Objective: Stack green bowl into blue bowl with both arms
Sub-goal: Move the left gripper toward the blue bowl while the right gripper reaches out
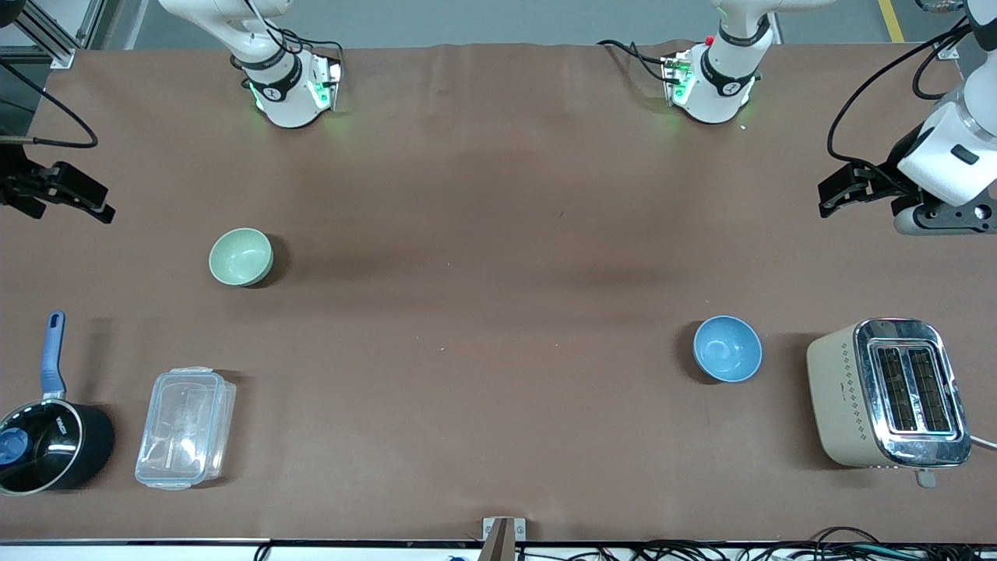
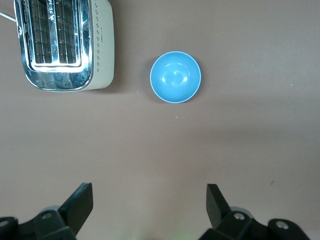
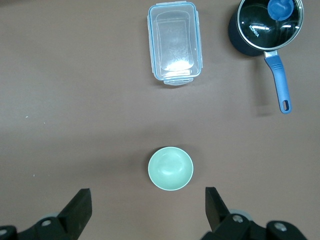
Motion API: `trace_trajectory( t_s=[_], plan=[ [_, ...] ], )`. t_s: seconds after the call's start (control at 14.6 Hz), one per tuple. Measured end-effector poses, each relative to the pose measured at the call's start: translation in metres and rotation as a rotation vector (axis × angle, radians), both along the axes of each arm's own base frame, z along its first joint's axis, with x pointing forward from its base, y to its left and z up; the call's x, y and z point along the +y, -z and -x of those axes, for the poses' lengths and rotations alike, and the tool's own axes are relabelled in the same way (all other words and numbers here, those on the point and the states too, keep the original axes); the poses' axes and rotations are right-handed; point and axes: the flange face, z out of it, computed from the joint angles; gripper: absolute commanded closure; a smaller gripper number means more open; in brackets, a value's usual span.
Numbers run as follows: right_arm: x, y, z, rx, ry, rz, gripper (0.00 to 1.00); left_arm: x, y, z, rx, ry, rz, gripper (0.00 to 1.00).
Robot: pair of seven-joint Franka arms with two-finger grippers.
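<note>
Nearest the front camera, a black saucepan with a blue handle [image 1: 48, 440] and a clear plastic lidded food box [image 1: 185, 427] are sitting at the right arm's end of the table, and a cream and chrome two-slot toaster [image 1: 888, 392] is sitting at the left arm's end.

The small round medium-blue bowl [image 1: 727, 348], upright and empty, is resting just beside the toaster, at about 9 o'clock from it in the front view. The small glossy pale mint-green bowl [image 1: 241, 256] is lying farther from the camera, at roughly 1 o'clock from the food box, well apart from the blue bowl, also upright and empty.

Right gripper [image 1: 74, 199] is hovering over the table edge at the right arm's end, at about 10 o'clock from the green bowl; its wrist view is showing the black fingers [image 3: 79, 210] spread wide, nothing held. Left gripper [image 1: 845, 187] is hanging over bare brown table at about 1 o'clock from the blue bowl, fingers [image 2: 80, 204] also wide apart and empty.

Judging progress: nothing done yet. Neither bowl is being touched, so grasping the green bowl, carrying it across, probably handing over between arms, and nesting it in the blue bowl are all remaining
</note>
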Motion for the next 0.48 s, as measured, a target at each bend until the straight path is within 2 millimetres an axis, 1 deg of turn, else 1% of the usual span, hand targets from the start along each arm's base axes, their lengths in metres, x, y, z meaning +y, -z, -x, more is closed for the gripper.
trace_trajectory(
  t_s=[0.21, 0.27, 0.34, 0.48],
  plan=[
    [0.000, 0.002, -0.001, 0.004, 0.000, 0.000, 0.00, 0.001, -0.002, -0.001, -0.007, -0.001, 0.001, 0.00],
    [0.000, 0.002, -0.001, 0.004, 0.000, 0.000, 0.00, 0.002, 0.000, -0.003, -0.002, 0.001, 0.001, 0.00],
    [0.000, 0.002, -0.001, 0.005, -0.001, 0.000, 0.00, 0.003, 0.007, -0.007, 0.008, -0.001, 0.002, 0.00],
    [0.000, 0.003, -0.001, 0.010, -0.002, 0.000, 0.00, 0.007, 0.030, -0.023, 0.019, -0.008, 0.006, 0.00]
  ],
)
